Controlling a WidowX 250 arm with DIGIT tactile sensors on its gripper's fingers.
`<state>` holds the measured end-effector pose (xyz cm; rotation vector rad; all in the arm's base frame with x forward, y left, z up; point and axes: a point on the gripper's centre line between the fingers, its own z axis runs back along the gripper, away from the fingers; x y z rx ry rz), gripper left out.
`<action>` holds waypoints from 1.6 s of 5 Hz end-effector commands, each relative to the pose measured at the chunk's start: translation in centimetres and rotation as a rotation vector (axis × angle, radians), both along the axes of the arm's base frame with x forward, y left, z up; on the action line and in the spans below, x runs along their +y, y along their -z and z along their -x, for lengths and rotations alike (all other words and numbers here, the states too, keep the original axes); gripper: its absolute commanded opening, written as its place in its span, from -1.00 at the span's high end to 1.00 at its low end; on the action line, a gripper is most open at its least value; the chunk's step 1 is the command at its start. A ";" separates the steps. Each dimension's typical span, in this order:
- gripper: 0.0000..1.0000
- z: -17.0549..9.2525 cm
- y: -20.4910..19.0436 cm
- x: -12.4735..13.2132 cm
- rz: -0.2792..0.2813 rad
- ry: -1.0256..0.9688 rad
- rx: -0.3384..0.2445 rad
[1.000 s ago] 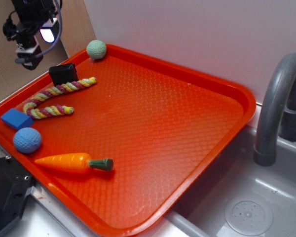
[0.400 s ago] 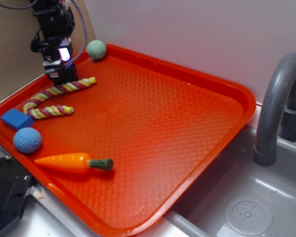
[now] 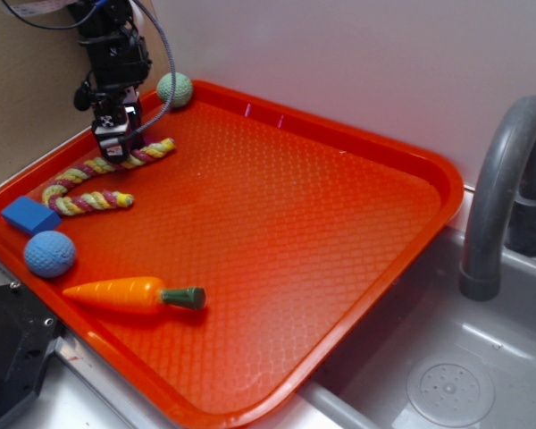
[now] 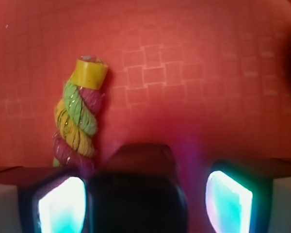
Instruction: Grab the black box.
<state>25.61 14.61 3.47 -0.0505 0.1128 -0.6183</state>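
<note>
In the wrist view the black box [image 4: 136,194] is a glossy dark block sitting low between my two lit fingers. My gripper [image 4: 145,201] is open and straddles it. The left finger [image 4: 63,204] sits close against the box, while a strip of tray shows between the box and the right finger [image 4: 230,199]. In the exterior view my gripper [image 3: 114,141] is lowered onto the far left part of the orange tray [image 3: 339,223], and it hides the box there.
A twisted rope toy [image 3: 129,156] [image 4: 77,121] lies right beside the gripper. A green ball [image 3: 174,89] rests in the tray's back corner. A blue block [image 3: 31,214], a blue ball [image 3: 49,254] and a carrot [image 3: 129,295] lie nearer. A faucet [image 3: 500,197] stands at the right.
My gripper has moved right from the upper left and come down over the black box, which now lies between the fingers. Nothing else on the tray has moved.
</note>
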 end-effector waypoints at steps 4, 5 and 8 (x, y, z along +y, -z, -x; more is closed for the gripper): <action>1.00 -0.9 -15.5 -9.6 -0.059 -0.188 -0.192; 1.00 -0.2 -17.0 -12.4 -0.083 -0.328 -0.149; 1.00 2.1 -17.6 -14.7 -0.114 -0.408 -0.101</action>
